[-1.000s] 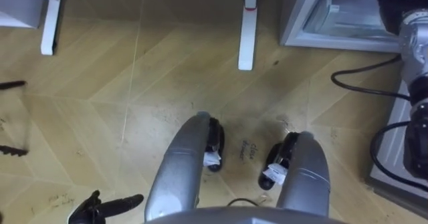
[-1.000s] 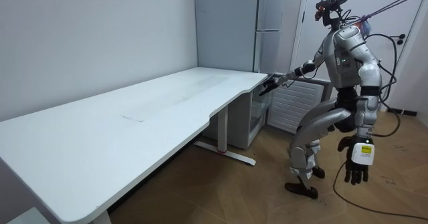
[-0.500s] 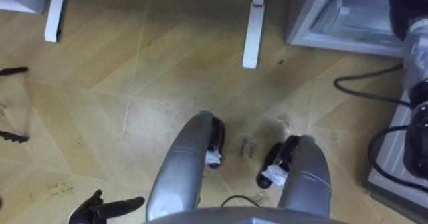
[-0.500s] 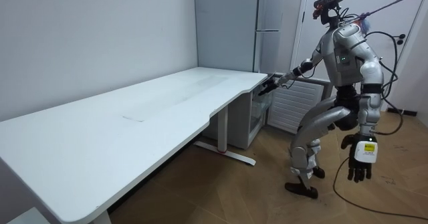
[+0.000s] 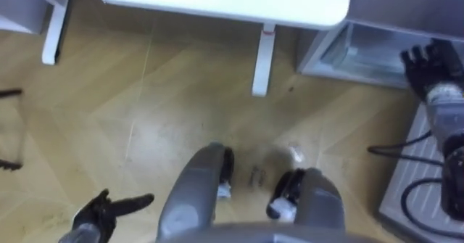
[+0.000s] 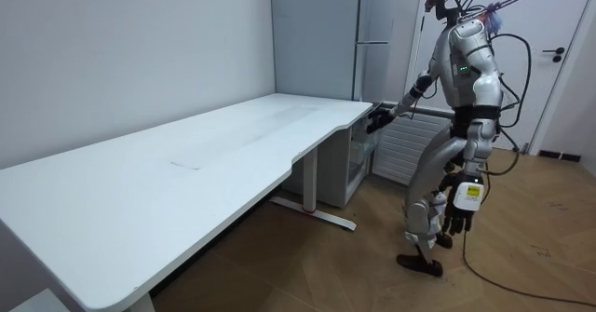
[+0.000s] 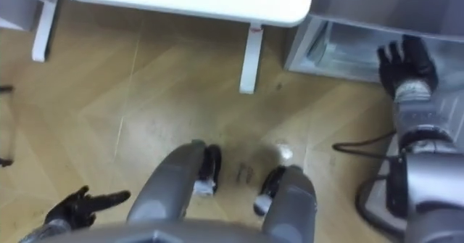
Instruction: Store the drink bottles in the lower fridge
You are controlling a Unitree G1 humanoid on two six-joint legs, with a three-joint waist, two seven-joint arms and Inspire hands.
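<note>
My right hand (image 5: 428, 62) is stretched forward, open with straight fingers, at the front of the lower fridge (image 5: 362, 51), whose compartment stands open beside the desk's end. In the room view the right hand (image 6: 380, 119) hovers in front of that low compartment (image 6: 358, 163), near its top. My left hand (image 5: 109, 208) hangs low by my left leg, open with spread fingers and nothing in it, and the room view has the left hand (image 6: 461, 210) beside my knees. I stand upright on the wooden floor, facing the desk's end and the fridge.
A long white desk (image 6: 186, 163) runs off to my left, with its white leg (image 5: 262, 58) just ahead of my feet. A tall grey fridge body (image 6: 382, 33) rises behind the low compartment. A white slatted panel (image 5: 428, 163) lies at my right.
My body has straightened and turned toward the fridge, and the eye view has tipped up so the desk edge now shows. The left hand swung in toward my legs. The right hand stays by the fridge.
</note>
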